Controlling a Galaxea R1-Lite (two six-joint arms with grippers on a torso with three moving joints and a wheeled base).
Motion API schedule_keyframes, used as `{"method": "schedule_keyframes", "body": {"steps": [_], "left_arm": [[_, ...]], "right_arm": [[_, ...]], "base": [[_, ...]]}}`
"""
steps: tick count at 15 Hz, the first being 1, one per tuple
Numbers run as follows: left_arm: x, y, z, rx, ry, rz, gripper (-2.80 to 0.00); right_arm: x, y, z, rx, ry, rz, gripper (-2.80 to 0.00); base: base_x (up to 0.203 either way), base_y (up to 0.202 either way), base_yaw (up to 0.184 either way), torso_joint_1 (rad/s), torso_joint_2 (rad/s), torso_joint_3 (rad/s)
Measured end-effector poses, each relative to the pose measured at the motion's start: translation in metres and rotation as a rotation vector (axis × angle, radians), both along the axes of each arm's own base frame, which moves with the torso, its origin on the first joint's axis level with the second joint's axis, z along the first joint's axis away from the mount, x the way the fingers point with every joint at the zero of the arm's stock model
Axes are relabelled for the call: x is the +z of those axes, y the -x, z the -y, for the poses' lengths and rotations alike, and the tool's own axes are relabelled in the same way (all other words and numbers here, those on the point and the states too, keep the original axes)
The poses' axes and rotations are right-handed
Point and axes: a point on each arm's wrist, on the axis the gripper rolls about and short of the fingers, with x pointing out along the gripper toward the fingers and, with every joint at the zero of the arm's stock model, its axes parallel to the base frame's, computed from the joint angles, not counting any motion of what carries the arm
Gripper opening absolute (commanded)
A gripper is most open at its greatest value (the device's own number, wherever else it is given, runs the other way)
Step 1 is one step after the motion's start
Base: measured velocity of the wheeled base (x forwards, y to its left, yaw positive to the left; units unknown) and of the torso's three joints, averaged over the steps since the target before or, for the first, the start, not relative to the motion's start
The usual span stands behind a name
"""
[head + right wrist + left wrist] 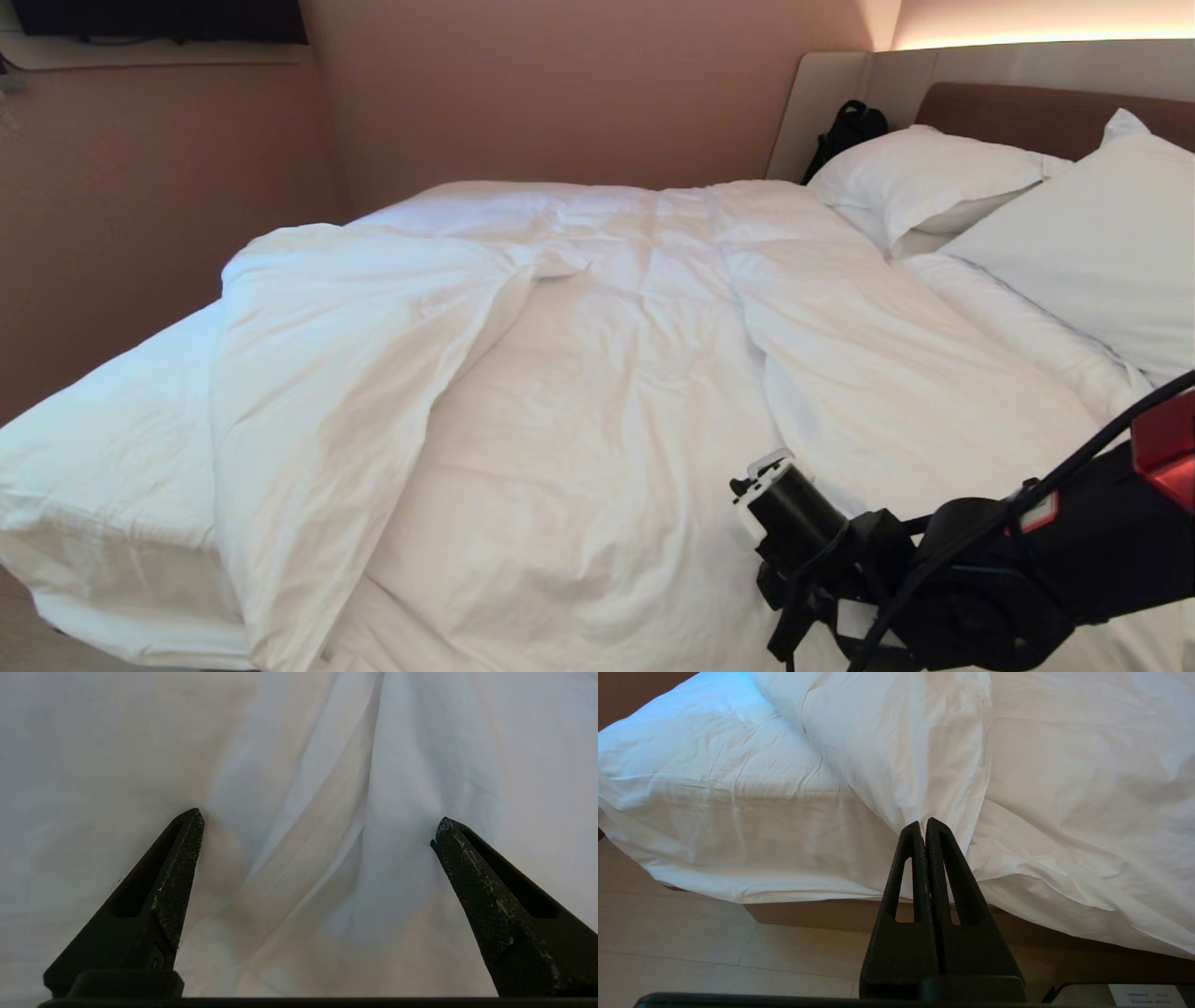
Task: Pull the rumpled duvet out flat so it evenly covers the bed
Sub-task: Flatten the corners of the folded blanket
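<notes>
Pink-brown walls enclose the bed, whose left portion is left bare. Beside it the rumpled duvet is seen folded back on itself (most flattening remains undone). Low by the bed's edge the left claw is kept closed and empty; the right claw is spread wide over the cloth, gripping nothing.

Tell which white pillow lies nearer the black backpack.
The far, flatter white pillow, lying right beside the black backpack at the headboard; the larger near pillow sits further away.
</notes>
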Motion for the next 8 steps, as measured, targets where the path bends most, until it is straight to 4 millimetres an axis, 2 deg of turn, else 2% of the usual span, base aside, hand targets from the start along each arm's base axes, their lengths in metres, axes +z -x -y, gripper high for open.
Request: {"method": "schedule_keyframes", "body": {"steps": [8], "left_arm": [[0.0000, 0.0000, 0.0000, 0.000, 0.000, 0.000, -2.80]], "right_arm": [[-0.0123, 0.0041, 0.0030, -0.053, 0.129, 0.035, 0.00]], "base": [[0.000, 0.000, 0.000, 0.000, 0.00, 0.000]]}}
